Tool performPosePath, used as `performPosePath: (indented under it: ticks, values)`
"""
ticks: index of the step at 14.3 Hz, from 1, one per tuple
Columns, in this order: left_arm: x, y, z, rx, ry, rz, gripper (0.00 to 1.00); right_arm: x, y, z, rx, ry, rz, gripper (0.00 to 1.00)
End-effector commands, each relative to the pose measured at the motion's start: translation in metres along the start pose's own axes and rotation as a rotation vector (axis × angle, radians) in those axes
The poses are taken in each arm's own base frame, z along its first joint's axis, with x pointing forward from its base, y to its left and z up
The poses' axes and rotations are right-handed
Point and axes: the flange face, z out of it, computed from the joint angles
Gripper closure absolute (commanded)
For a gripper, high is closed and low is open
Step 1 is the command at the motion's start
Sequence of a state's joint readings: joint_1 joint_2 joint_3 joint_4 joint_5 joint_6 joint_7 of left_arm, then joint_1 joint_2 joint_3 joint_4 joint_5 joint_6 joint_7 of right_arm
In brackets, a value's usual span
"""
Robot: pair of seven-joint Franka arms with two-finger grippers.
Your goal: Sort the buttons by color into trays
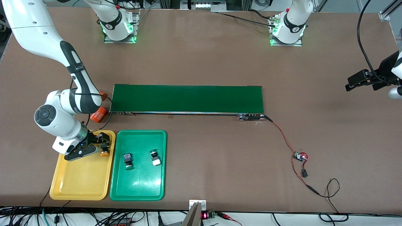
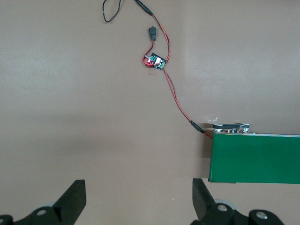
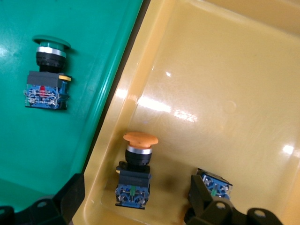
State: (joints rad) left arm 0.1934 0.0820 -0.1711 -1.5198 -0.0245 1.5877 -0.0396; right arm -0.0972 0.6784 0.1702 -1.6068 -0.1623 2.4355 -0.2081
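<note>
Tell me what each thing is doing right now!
Right gripper: open, low over the yellow tray.
Left gripper: open, waiting above the table.
Orange button: lying in the yellow tray, between the right fingers.
Second button: in the yellow tray, cap hidden.
Green buttons: lying in the green tray.
Circuit board: red light on.

Both arms are glossy white with black joint bands, black cables and green-lit bases; right gripper (image 1: pixel 94 147) and left gripper (image 1: pixel 361 82) are black.
</note>
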Motion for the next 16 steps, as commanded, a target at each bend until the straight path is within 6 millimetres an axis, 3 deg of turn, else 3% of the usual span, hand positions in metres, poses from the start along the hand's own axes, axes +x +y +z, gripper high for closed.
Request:
performPosePath:
  ticks: [1, 3, 10, 13, 16]
  values:
    - [-0.002, 0.004, -0.001, 0.002, 0.012, 0.014, 0.0, 0.002, -0.003, -0.042, 0.01, -0.059, -0.009, 0.0]
    - [-0.002, 0.003, 0.0, 0.002, 0.009, 0.013, 0.0, 0.003, -0.016, -0.09, 0.093, -0.136, 0.034, 0.0]
    - [-0.002, 0.003, 0.001, 0.002, 0.008, 0.011, 0.0, -0.041, -0.021, -0.249, 0.103, -0.296, 0.159, 0.0]
    - [-0.003, 0.005, 0.0, 0.002, 0.009, 0.014, 0.0, -0.068, -0.015, -0.296, 0.075, -0.33, 0.197, 0.0]
    - [-0.003, 0.004, 0.0, 0.002, 0.008, 0.016, 0.0, -0.088, -0.02, -0.329, 0.037, -0.304, 0.255, 0.0]
